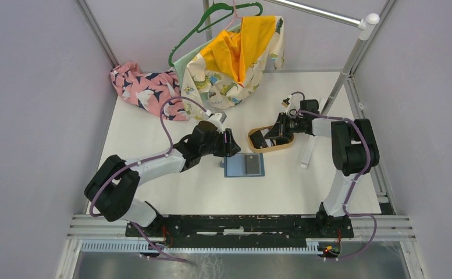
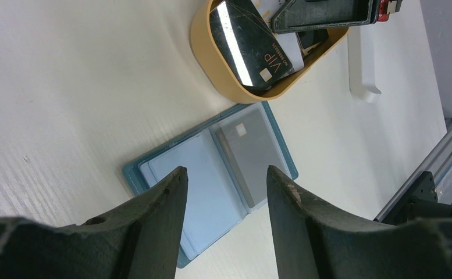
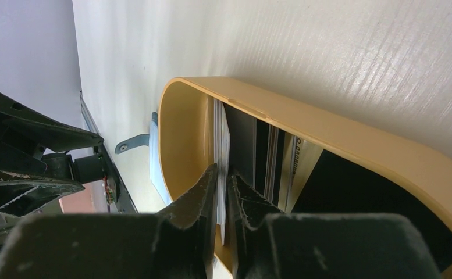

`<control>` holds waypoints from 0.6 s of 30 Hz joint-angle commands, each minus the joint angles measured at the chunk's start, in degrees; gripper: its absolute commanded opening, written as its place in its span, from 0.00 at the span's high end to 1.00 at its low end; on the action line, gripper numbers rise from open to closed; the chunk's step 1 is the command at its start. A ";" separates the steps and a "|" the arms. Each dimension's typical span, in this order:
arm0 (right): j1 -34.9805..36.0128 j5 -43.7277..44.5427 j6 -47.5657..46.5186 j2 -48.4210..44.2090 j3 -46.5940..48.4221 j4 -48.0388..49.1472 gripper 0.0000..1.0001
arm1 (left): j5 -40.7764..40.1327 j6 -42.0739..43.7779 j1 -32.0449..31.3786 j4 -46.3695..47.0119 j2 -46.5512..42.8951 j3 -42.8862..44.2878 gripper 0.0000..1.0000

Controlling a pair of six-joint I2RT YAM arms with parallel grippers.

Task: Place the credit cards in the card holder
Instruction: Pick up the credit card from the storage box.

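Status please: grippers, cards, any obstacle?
Left gripper open over open card holder. Right gripper shut on pale card in tray. Grey card in holder. No obstacle seen.

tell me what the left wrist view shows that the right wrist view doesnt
Only the left wrist view: the card holder lying open and flat, a grey card in one pocket, the open left gripper above it, and the face of the black VIP card. Only the right wrist view: the right gripper pinching a pale card that stands on edge. Both: the tan tray and the white table.
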 commanded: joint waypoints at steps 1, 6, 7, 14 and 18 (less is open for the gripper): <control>-0.39 -1.23 0.24 -1.45 -0.43 1.87 0.85 | -0.10 2.30 0.30 1.69 -2.08 0.04 0.41; -1.08 0.82 -1.80 -2.99 0.05 0.43 0.94 | -0.21 2.26 0.31 1.69 -2.50 -0.16 0.41; -1.31 1.73 -2.43 -3.49 0.16 -0.05 0.95 | -0.19 2.26 0.30 1.69 -2.63 -0.21 0.41; -2.57 4.22 -4.12 -6.65 -0.07 -0.81 1.00 | 0.04 2.04 0.30 2.59 -4.07 -1.01 0.41; -3.26 4.44 -4.73 -8.20 -0.15 -1.05 1.00 | 0.28 1.68 0.30 3.57 -5.46 -1.85 0.41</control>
